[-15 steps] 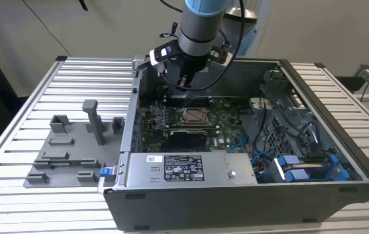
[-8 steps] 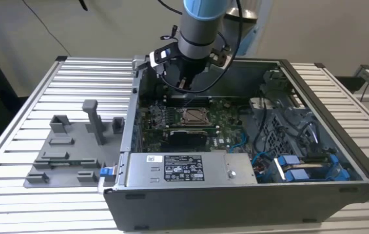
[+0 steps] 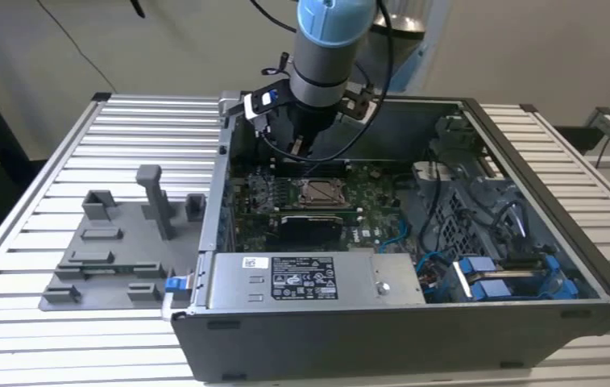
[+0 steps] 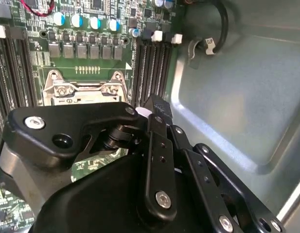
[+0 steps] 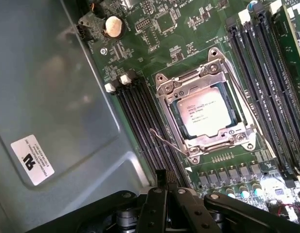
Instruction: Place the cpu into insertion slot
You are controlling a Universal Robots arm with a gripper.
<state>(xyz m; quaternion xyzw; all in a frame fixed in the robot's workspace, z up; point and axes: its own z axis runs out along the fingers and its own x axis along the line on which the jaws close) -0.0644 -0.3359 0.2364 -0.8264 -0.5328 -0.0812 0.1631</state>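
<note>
Exterior view: in the upper middle of the frame the arm's wrist and cables cover much of the gripper (image 3: 298, 147). It hangs inside the open computer case (image 3: 391, 330), over the upper edge of the green motherboard (image 3: 380, 189). In the second wrist view the gripper's black linkage blocks most of the insertion slot (image 4: 84, 90), leaving one strip of shiny frame. In the first wrist view the fingers (image 5: 160, 177) lie drawn together with nothing seen between them, their bases cut off by the picture's edge.

The case's grey walls ring the board. The gripper stands close to the wall at the exterior view's upper middle, with open air over the slot.

The cpu (image 5: 204, 110) already lies flat in the slot's centre, apart from the gripper. It has a square silvery-tan face with print too fine to read. A thin wire lever (image 5: 165, 142) juts free beside the black memory strips (image 5: 140, 116).
</note>
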